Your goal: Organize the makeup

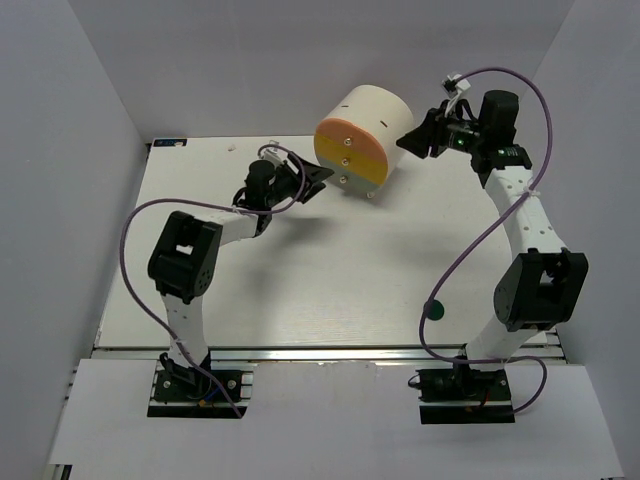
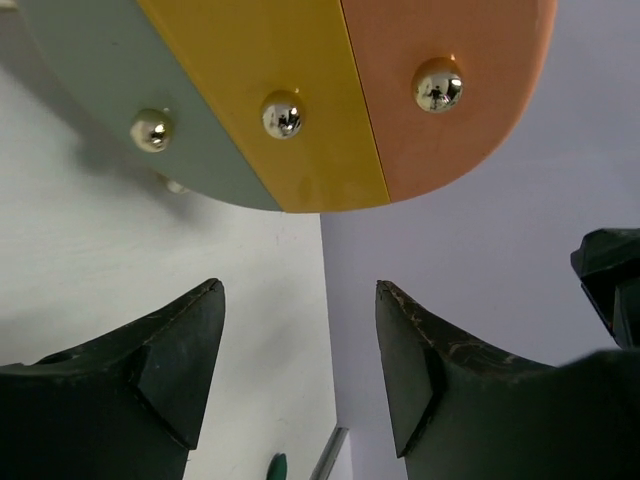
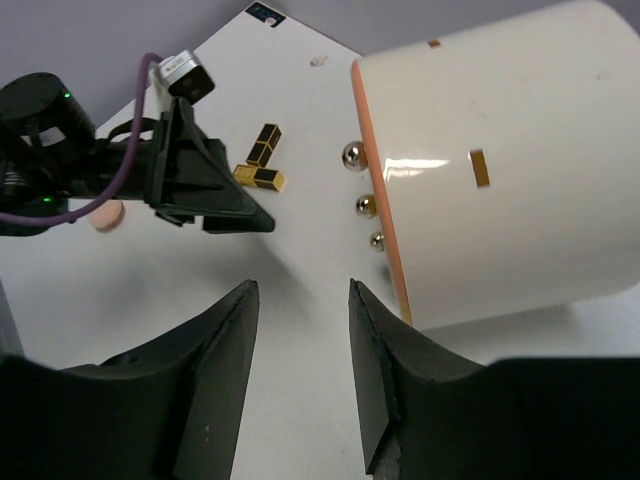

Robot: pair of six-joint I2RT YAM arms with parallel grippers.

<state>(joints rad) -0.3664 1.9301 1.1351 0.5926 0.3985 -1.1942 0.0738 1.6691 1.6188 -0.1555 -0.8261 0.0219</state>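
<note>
1. While the cream cylinder (image 1: 375, 115) lies on its side at the far middle of the white table (image 1: 300, 290), its banded drawer face (image 1: 350, 155) turns toward the near left. Three round metal knobs (image 2: 282, 114) sit in a row on it, the middle one on the yellow band.
2. Left gripper (image 1: 318, 182): held just left of the drawer face and pointing at it. Whether it touches the face cannot be told. In the left wrist view its fingers (image 2: 180, 350) stand wide apart with nothing between them.
3. Right gripper (image 1: 408, 143): raised at the far right, just beside the cylinder's right side. In the right wrist view its fingers (image 3: 225, 340) are parted by a narrower gap and are empty.
4. Lipstick tubes (image 3: 262, 165): two, black and gold, lying on the table and meeting at an angle. They are left of the cylinder, beyond the left gripper as the right wrist camera sees it. The top view hides them.
5. Peach round piece (image 3: 107, 216): flat on the table, left of the tubes, partly behind the left arm.
6. Dark green disc (image 1: 432, 311): on the near right of the table, near the right arm (image 1: 525, 290), well apart from the cylinder.
</note>
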